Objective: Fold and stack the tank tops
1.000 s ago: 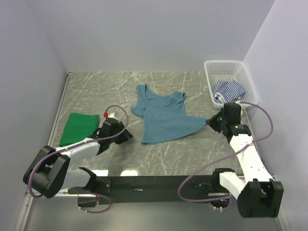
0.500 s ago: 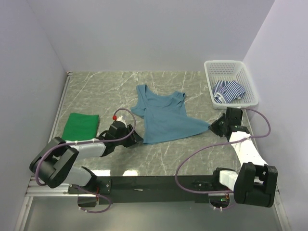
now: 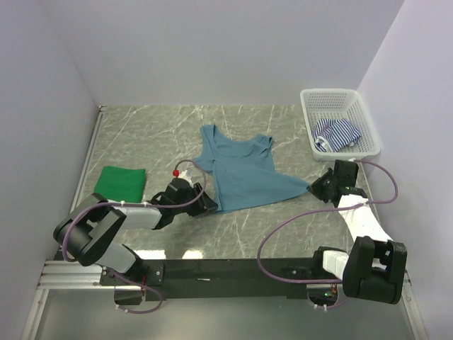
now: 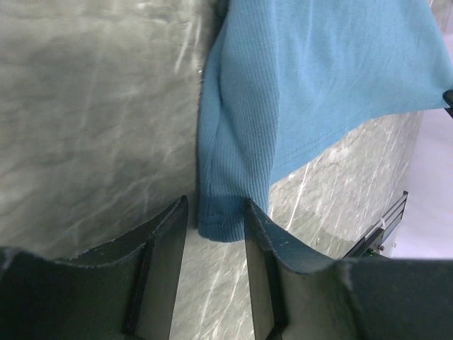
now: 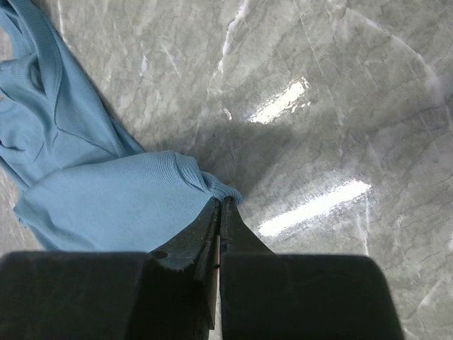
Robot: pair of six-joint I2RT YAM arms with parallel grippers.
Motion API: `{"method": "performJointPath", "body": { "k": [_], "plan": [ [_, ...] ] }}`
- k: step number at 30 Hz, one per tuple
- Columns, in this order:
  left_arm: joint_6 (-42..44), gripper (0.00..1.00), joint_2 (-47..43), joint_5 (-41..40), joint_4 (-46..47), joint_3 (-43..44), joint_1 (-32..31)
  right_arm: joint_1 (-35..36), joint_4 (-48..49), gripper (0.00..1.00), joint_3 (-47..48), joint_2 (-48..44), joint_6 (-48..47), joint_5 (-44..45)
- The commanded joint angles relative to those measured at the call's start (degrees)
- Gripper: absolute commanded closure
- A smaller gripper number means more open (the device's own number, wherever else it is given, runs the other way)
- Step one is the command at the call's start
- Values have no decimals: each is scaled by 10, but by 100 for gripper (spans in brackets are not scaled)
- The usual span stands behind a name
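The teal-blue tank top [image 3: 241,170] lies spread on the marble table, straps toward the back. My left gripper [image 3: 206,206] is open, its jaws on either side of the top's lower left hem corner [image 4: 221,216] and low on the table. My right gripper [image 3: 316,185] is shut on the top's lower right hem corner [image 5: 212,185], pinching the cloth at the fingertips. The green tank top [image 3: 119,179] lies folded at the left. The navy-and-white striped tank top [image 3: 337,133] is crumpled in the white basket [image 3: 338,99].
The white mesh basket stands at the back right against the wall. White walls close in the left, back and right sides. The black arm rail [image 3: 226,270] runs along the near edge.
My left gripper has slid right from beside the green top to the teal top's lower left corner. My right gripper has drawn slightly nearer while holding the right corner.
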Motion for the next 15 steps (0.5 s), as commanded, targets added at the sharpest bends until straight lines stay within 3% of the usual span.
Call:
{"method": "performJointPath", "body": {
  "k": [1, 6, 11, 15],
  "plan": [
    [2, 57, 24, 3, 7, 15, -8, -5, 21, 100, -6, 3, -11, -1],
    [2, 61, 57, -1, 3, 27, -19, -6, 23, 100, -10, 2, -14, -2],
    [3, 73, 51, -27, -17, 30, -23, -6, 21, 100, -8, -1, -17, -4],
    [13, 94, 27, -47, -57, 40, -24, -6, 14, 100, -3, -6, -20, -7]
  ]
}}
